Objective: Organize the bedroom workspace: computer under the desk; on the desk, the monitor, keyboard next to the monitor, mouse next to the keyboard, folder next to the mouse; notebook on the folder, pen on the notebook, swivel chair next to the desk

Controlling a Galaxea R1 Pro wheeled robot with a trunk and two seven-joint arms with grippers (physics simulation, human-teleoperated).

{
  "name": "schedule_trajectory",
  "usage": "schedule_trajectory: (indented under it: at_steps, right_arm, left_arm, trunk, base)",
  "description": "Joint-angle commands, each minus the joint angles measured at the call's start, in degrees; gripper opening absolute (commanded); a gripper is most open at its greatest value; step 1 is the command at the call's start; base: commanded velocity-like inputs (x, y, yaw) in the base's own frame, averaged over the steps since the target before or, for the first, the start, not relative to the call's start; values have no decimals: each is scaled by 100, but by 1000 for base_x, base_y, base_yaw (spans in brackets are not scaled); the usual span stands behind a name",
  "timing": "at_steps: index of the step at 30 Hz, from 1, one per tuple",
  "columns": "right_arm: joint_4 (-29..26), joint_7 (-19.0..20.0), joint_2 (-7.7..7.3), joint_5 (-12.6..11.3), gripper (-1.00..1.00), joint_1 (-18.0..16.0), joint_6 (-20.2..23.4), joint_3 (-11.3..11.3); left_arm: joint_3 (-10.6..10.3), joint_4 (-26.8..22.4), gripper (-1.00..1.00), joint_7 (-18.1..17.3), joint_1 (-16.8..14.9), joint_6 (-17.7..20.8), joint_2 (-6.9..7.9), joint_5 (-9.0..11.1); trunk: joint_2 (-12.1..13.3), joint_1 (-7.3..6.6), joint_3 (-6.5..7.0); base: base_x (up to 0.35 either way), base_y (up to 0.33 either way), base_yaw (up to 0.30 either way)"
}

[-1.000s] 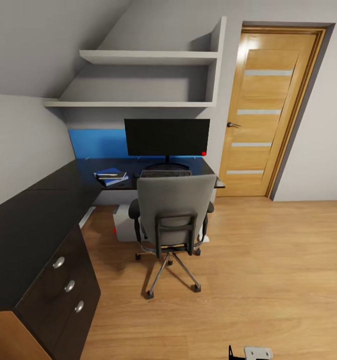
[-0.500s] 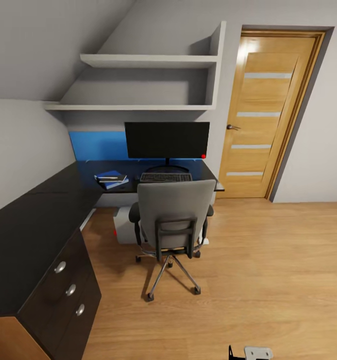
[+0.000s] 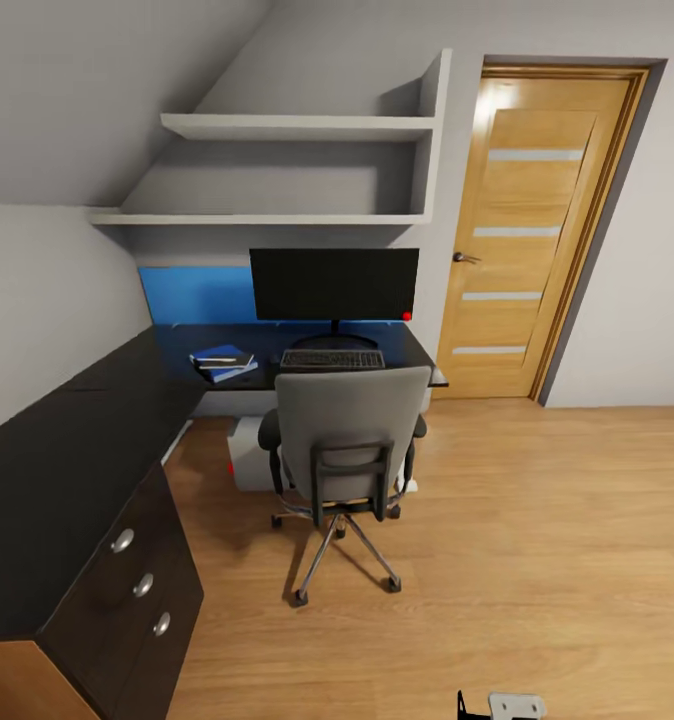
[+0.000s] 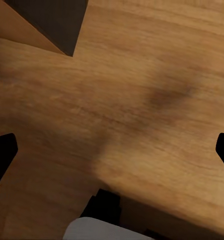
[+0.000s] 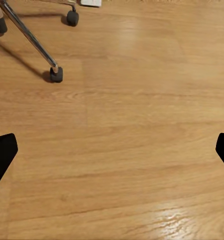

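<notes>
I read this as the tail end of the job: nearly everything looks placed, and what remains is checking the chair [image 3: 345,452] against the desk [image 3: 67,460]. From my head camera the chair sits at about 12 o'clock, backrest toward me, pulled up close to the desk's far wing. Its grey back hides the seat, so I cannot tell whether anything lies on it.

On that wing the monitor [image 3: 334,284] stands upright, black screen facing me, red dot at its lower corner. The keyboard [image 3: 332,359] lies just in front of the stand. At 11 o'clock from the chair, the blue folder [image 3: 224,364] rests on the desk with a darker notebook stacked on it and a thin pale pen [image 3: 217,363] across the top; the stack is too small for me to separate cleanly. I cannot make out the mouse. The pale computer [image 3: 245,453] shows under the desk, left of the chair.

Both arms hang low over bare wooden floor. The left gripper [image 4: 112,150] has its fingers spread wide, holding nothing. The right gripper [image 5: 112,150] is likewise wide apart and empty, with a chair castor [image 5: 56,74] ahead of it.

My next move, I judge, is to roll closer and look for the mouse beside the keyboard before touching the chair.
</notes>
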Motion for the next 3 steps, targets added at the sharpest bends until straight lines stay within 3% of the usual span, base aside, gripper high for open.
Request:
schedule_trajectory:
  at_steps: [1,3]
  right_arm:
    - [11,-59,0,20,100,-6,-7,45]
    - [11,-57,1,20,100,-6,-7,45]
  left_arm:
    - [-53,2,100,18,-3,-17,47,35]
    - [-54,2,100,18,-3,-18,53,30]
  trunk:
    - [39,-23,13]
    - [119,-67,49]
  base:
    - [0,0,0]
    - [0,0,0]
